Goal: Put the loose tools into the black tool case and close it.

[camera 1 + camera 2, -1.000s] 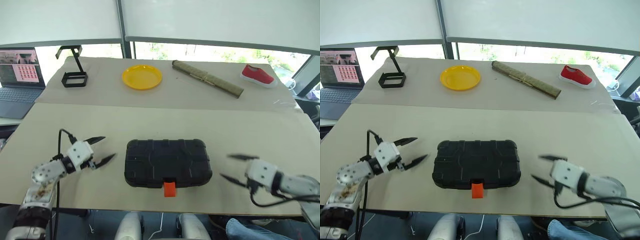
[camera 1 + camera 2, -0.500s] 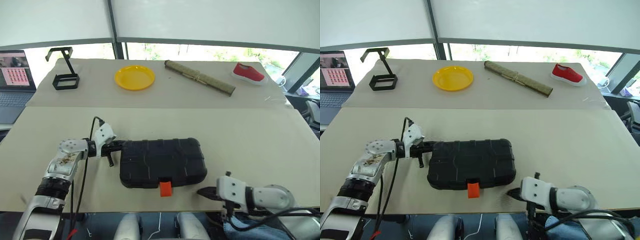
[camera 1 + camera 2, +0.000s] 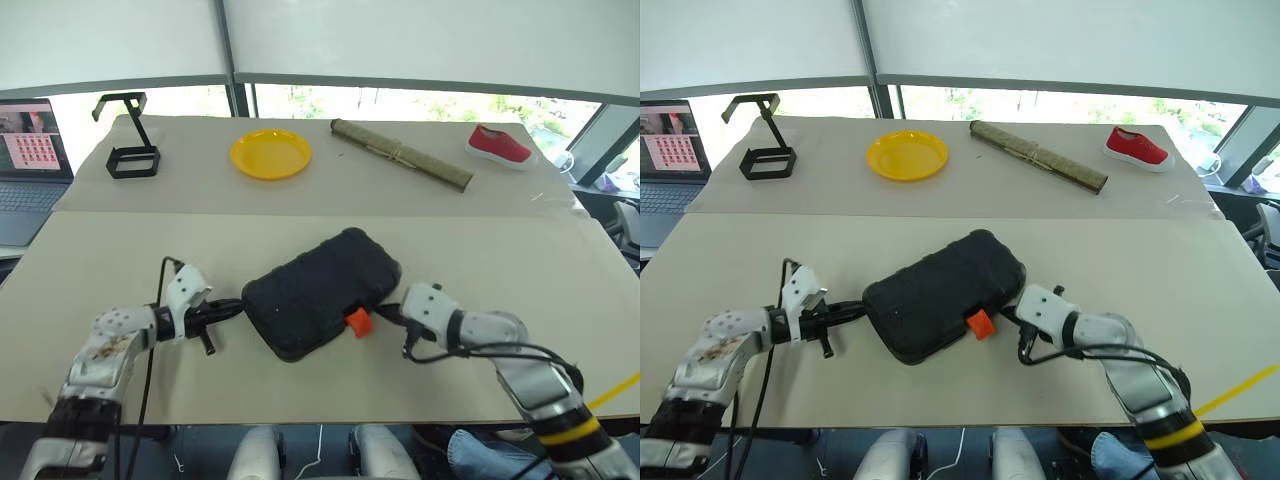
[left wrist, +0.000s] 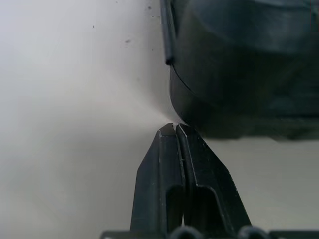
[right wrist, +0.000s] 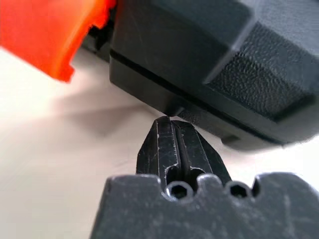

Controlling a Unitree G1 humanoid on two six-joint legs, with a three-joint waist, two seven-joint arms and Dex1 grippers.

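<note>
Black tool case (image 3: 322,292) (lid down), markings seemingly none.

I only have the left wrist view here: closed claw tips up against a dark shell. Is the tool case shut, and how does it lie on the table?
Observer: The black tool case is shut and lies at a slant on the table, its orange latch facing the near right.
Operator: Where is the right claw?
Observer: The right claw is shut, tips at the case's lower edge beside the latch.
Operator: And my left claw, seen from above?
Observer: The left claw points at the case's far left corner.
Operator: Any loose tools around?
Observer: I see none; on the far side stand a yellow plate and a black wire stand.
</note>
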